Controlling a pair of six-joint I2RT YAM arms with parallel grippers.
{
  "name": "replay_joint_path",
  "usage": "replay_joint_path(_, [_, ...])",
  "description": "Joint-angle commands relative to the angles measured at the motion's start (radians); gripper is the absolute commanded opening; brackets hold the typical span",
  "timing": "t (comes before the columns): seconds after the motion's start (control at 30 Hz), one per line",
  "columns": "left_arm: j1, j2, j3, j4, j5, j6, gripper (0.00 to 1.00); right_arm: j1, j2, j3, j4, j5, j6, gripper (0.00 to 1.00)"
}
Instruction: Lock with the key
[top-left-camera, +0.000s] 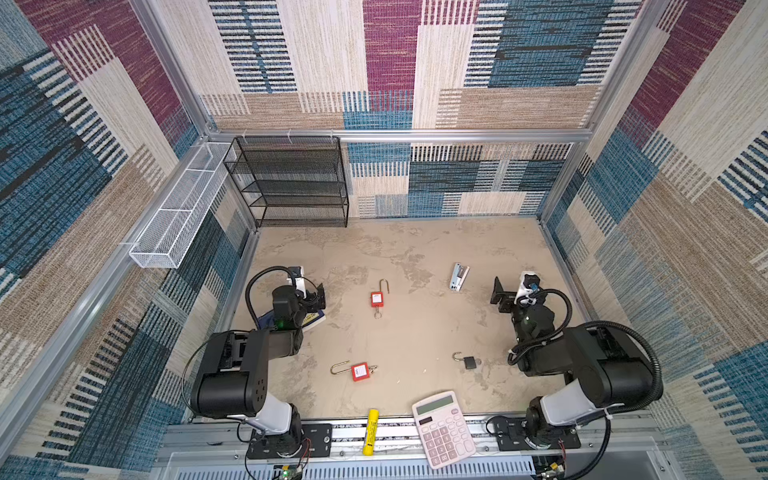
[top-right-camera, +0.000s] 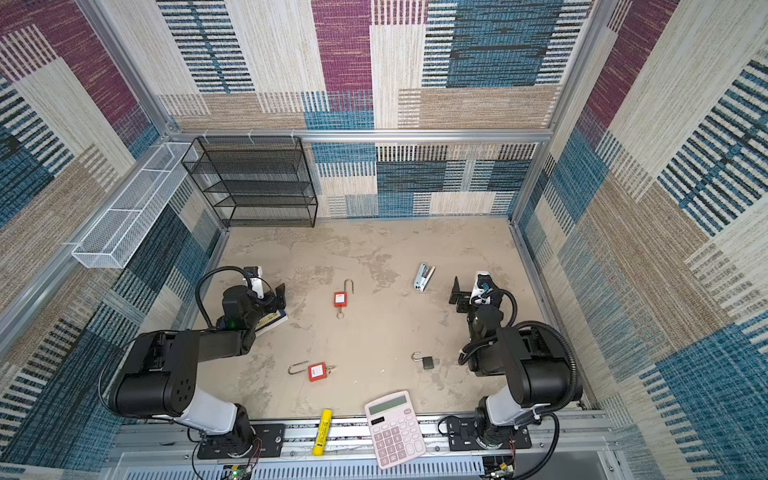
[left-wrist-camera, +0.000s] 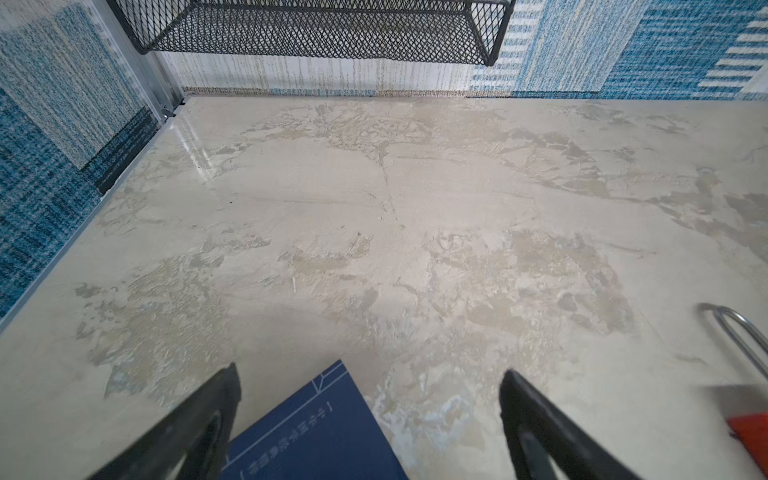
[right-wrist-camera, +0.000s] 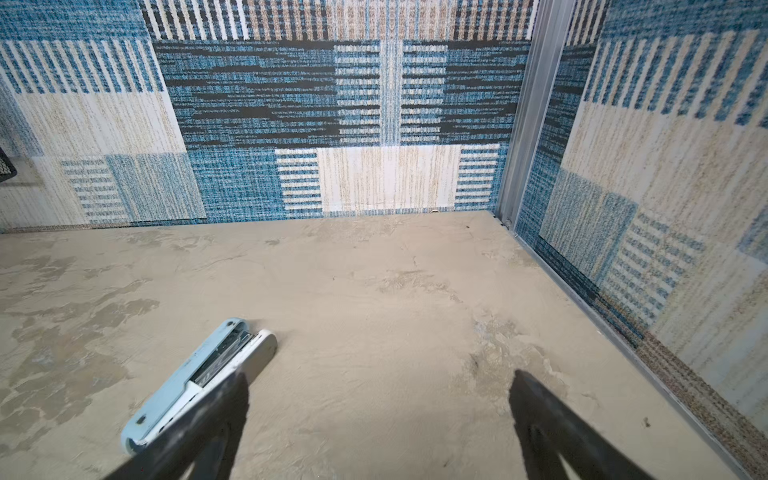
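Note:
Three padlocks lie on the tabletop, shackles open. One red padlock (top-left-camera: 377, 298) (top-right-camera: 340, 299) sits mid-table with a key (top-left-camera: 377, 312) in its near end. A second red padlock (top-left-camera: 360, 371) (top-right-camera: 317, 371) lies nearer the front with a key (top-left-camera: 372, 368) at its right end. A small black padlock (top-left-camera: 470, 362) (top-right-camera: 428, 362) lies front right. My left gripper (top-left-camera: 319, 296) (top-right-camera: 280, 296) (left-wrist-camera: 370, 374) hovers open, left of the mid-table padlock, whose red body (left-wrist-camera: 752, 436) shows at the left wrist view's edge. My right gripper (top-left-camera: 498, 297) (top-right-camera: 457, 296) (right-wrist-camera: 380, 378) is open and empty at the right.
A blue book (top-left-camera: 311, 322) (left-wrist-camera: 316, 436) lies under the left gripper. A pale stapler (top-left-camera: 459, 277) (right-wrist-camera: 199, 382) lies beside the right gripper. A black mesh shelf (top-left-camera: 291, 183) and a white mesh basket (top-left-camera: 178, 216) stand back left. A calculator (top-left-camera: 442, 428) and a yellow tube (top-left-camera: 370, 432) rest on the front rail.

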Motion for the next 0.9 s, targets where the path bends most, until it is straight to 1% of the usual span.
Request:
replay_joint_path(0.0, [0.001, 0.000, 0.001, 0.003, -0.013, 0.011, 0.99, 0.000, -0.001, 0.004, 0.016, -0.006, 0.010, 0.99])
replay_joint_path(0.87, [0.001, -0.004, 0.000, 0.003, -0.011, 0.011, 0.99, -0.006, -0.001, 0.011, 0.005, -0.018, 0.014, 0.99])
